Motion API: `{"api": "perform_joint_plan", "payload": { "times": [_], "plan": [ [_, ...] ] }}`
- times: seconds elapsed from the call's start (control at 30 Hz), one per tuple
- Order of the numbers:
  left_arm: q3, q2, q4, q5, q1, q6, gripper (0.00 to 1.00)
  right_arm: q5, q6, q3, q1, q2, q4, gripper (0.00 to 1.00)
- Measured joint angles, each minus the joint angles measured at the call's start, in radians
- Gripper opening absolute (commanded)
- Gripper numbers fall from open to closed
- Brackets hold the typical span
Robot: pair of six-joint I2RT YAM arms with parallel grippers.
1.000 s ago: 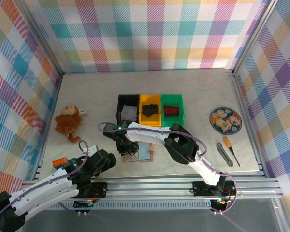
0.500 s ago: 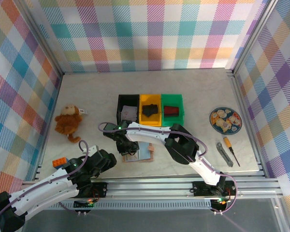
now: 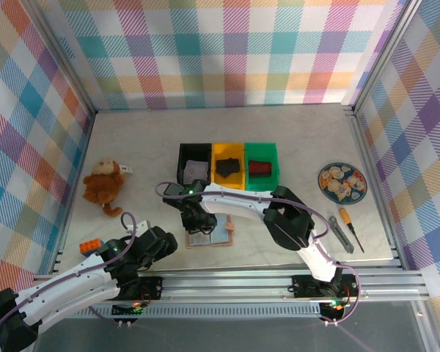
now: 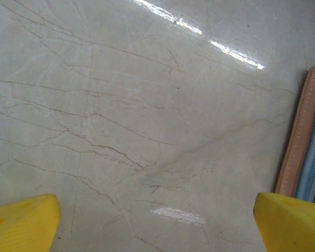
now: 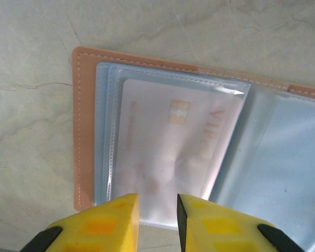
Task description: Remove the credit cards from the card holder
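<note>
The card holder [image 3: 214, 237] lies open on the table, pinkish-tan outside [image 5: 84, 131], pale blue-grey inside. A pale credit card [image 5: 173, 142] sits inside a clear sleeve on its left half. My right gripper [image 3: 197, 224] hovers over that half; its yellow fingers [image 5: 110, 220] stand a narrow gap apart at the sleeve's near edge, right gripper [image 5: 157, 210] with nothing seen between them. My left gripper [image 3: 163, 245] is wide open over bare table just left of the holder, left gripper [image 4: 157, 226] with the holder's tan edge [image 4: 300, 136] at its right.
Black [image 3: 194, 168], yellow [image 3: 228, 167] and green [image 3: 262, 167] bins stand behind the holder. A plush monkey [image 3: 103, 183] lies at the left, an orange block [image 3: 89, 246] near the left arm. A patterned plate [image 3: 342, 181], a screwdriver [image 3: 352, 229] and a cutter [image 3: 338, 233] lie right.
My right gripper has risen a little, over the holder's left half. The left arm has not moved.
</note>
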Motion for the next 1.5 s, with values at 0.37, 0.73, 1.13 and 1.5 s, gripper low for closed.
{"api": "perform_joint_plan", "payload": {
  "times": [0.37, 0.73, 1.13, 1.5],
  "plan": [
    [0.012, -0.051, -0.006, -0.019, 0.0, -0.002, 0.95, -0.022, 0.005, 0.055, -0.002, 0.022, -0.019, 0.39],
    [0.014, -0.172, -0.112, -0.069, 0.0, -0.011, 0.95, -0.023, 0.008, 0.193, 0.005, 0.145, -0.076, 0.37],
    [0.014, -0.172, -0.114, -0.071, 0.0, -0.008, 0.95, 0.002, 0.007, 0.22, 0.019, 0.183, -0.126, 0.32],
    [0.014, -0.172, -0.114, -0.07, 0.0, -0.008, 0.95, 0.03, 0.007, 0.227, 0.032, 0.194, -0.148, 0.3]
  ]
}}
